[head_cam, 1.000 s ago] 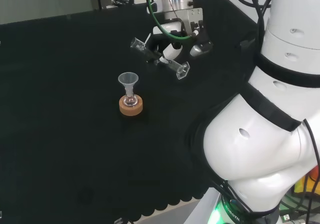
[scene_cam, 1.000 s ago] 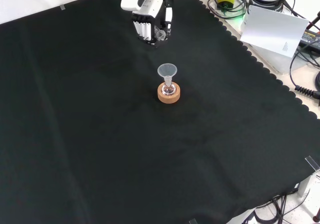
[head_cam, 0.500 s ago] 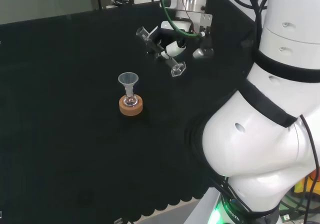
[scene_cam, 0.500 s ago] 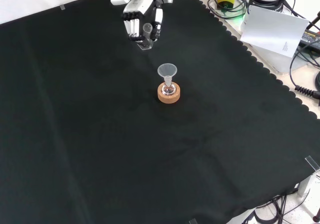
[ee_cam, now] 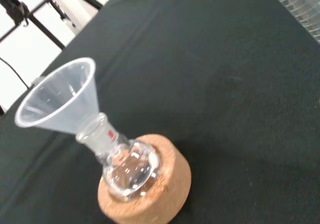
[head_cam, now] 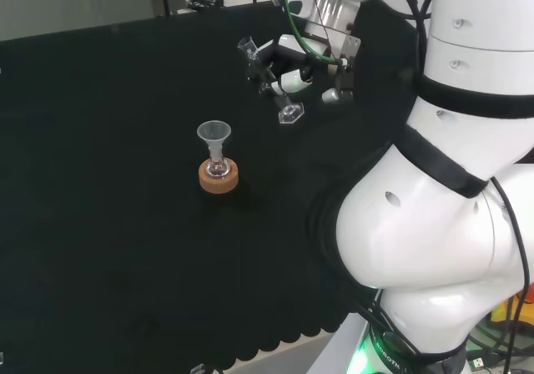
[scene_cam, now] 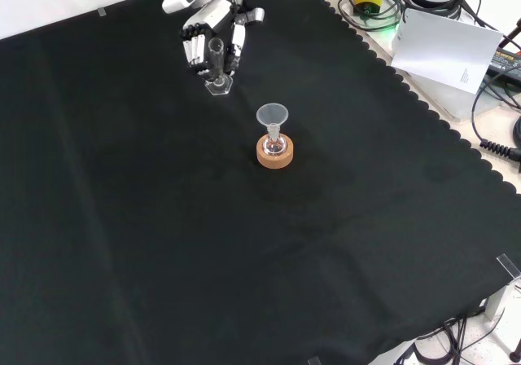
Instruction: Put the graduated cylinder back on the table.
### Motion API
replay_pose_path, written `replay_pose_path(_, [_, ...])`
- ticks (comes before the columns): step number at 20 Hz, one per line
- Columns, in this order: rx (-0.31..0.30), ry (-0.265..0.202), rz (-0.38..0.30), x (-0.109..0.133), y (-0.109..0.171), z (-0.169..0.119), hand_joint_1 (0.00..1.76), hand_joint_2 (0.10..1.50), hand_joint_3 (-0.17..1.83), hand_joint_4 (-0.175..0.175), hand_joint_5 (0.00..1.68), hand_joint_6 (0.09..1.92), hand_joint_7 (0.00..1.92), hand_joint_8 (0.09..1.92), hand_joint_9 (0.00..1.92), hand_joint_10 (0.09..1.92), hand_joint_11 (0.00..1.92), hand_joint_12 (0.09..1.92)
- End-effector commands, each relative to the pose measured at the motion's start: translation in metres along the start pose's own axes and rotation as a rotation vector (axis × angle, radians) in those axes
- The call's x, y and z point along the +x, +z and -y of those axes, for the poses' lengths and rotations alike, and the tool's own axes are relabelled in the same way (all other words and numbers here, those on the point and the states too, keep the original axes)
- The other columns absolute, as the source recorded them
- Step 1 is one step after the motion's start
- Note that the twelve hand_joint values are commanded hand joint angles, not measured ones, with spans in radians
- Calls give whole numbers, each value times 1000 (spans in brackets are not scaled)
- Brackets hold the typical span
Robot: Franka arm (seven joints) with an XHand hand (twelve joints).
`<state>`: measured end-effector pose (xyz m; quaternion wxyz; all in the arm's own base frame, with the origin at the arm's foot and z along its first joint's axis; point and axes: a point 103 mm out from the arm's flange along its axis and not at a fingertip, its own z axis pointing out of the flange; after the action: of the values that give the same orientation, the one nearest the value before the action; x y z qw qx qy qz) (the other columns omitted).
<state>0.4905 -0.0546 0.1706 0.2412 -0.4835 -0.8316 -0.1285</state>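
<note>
The clear graduated cylinder (head_cam: 269, 80) is held tilted in the hand (head_cam: 292, 67), its spout up and to the left and its flat foot (head_cam: 290, 113) lower but well above the cloth in the head view. In the front view the hand (scene_cam: 207, 35) is curled round the cylinder (scene_cam: 216, 58), whose foot (scene_cam: 217, 86) is well above the cloth. The cylinder's ribbed wall (ee_cam: 300, 6) shows at a corner of the wrist view.
A small round flask with a clear funnel (head_cam: 214, 133) in its neck sits on a cork ring (head_cam: 219, 177) in the middle of the cloth (scene_cam: 281, 149). The wrist view has the funnel (ee_cam: 57, 99) and cork ring (ee_cam: 150, 191) close up. The arm's white links (head_cam: 450, 182) stand at the head view's right.
The hand has turned the cylinder from nearly lying flat toward upright. In the front view it has moved left with it, away from the flask, and the foot has come down toward the cloth.
</note>
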Motion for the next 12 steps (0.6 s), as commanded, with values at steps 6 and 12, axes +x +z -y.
replay_pose_path(6, [-149,-54,-78,-45,27,-29,1347,1170,3,-81,972,867,862,1229,1331,216,1146,743])
replay_pose_path(12, [-219,-76,-122,-56,38,-38,1251,1187,8,-159,844,1176,846,1241,1317,221,1125,771])
